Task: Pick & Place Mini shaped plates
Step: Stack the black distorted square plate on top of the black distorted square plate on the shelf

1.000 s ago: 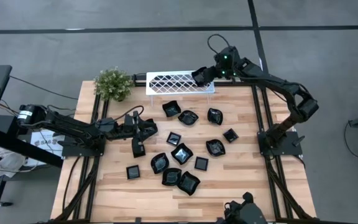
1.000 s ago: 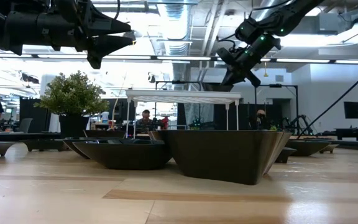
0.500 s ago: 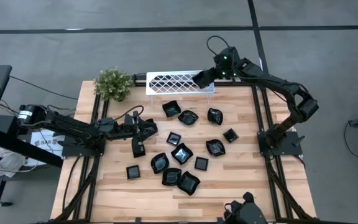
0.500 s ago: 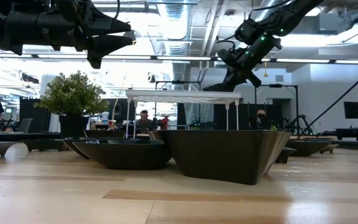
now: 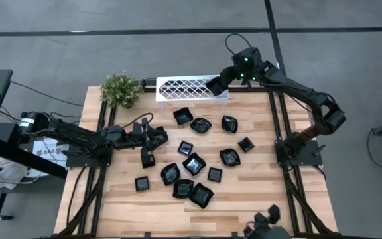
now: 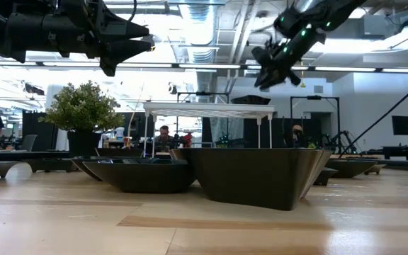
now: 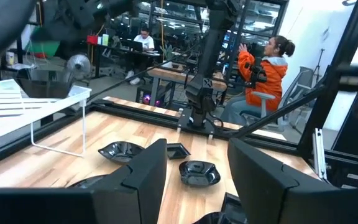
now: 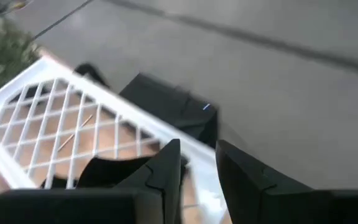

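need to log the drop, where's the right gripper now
In the high view, the right gripper hovers over the right end of the white rack, at the table's far edge.

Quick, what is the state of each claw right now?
Left claw: open, holding nothing, above the table.
Right claw: open, empty, over the white rack.

Even, diffuse overhead light in the high view; shadows beneath the black plates [image 5: 194,163] are soft and short. Low view: ceiling lights [image 6: 190,28] blow out to white, backlighting the arms as silhouettes; the near surface [image 6: 204,227] carries a pale sheen. Right wrist view: strong motion blur across the white rack [image 8: 73,130].
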Controlling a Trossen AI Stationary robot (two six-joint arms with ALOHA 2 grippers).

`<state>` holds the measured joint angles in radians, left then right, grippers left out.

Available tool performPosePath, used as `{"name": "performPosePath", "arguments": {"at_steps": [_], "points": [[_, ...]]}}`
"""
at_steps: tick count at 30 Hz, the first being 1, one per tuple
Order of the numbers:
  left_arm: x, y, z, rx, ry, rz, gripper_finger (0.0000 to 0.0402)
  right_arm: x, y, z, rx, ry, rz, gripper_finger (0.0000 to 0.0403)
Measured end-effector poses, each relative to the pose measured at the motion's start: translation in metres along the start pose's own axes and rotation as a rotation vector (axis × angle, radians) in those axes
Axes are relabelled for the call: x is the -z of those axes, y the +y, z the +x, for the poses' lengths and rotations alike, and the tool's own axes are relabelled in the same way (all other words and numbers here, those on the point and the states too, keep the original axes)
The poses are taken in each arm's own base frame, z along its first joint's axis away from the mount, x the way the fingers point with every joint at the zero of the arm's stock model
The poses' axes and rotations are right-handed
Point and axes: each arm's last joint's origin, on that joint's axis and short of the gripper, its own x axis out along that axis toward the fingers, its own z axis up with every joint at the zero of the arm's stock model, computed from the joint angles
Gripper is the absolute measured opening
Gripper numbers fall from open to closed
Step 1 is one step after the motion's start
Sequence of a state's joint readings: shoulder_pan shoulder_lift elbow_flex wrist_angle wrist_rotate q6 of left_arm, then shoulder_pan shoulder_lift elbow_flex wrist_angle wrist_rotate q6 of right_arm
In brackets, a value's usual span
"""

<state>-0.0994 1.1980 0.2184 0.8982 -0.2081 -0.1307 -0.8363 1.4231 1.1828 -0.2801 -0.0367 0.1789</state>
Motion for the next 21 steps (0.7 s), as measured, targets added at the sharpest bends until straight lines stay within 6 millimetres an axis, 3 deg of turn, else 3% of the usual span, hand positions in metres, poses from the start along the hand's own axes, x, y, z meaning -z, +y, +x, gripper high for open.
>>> {"name": "performPosePath", "arguments": {"at_steps": [5, 9, 14, 21], "points": [[0.004, 0.001, -0.002, -0.002, 0.012, 0.003, 0.0172, -0.01, 0.018, -0.049, 0.055, -0.158, -0.098, 0.0099], [0.017, 0.004, -0.009, 0.002, 0.058, -0.036, 0.0172, 0.001, 0.039, -0.084, -0.024, -0.261, -0.189, 0.0099], [0.031, 0.002, -0.019, 0.044, 0.112, -0.129, 0.0172, 0.038, 0.065, -0.107, -0.194, -0.329, -0.244, 0.0098], [0.006, -0.004, -0.008, 0.11, -0.015, -0.045, 0.0172, 0.089, 0.093, -0.114, -0.388, -0.394, -0.394, 0.0098]]}}
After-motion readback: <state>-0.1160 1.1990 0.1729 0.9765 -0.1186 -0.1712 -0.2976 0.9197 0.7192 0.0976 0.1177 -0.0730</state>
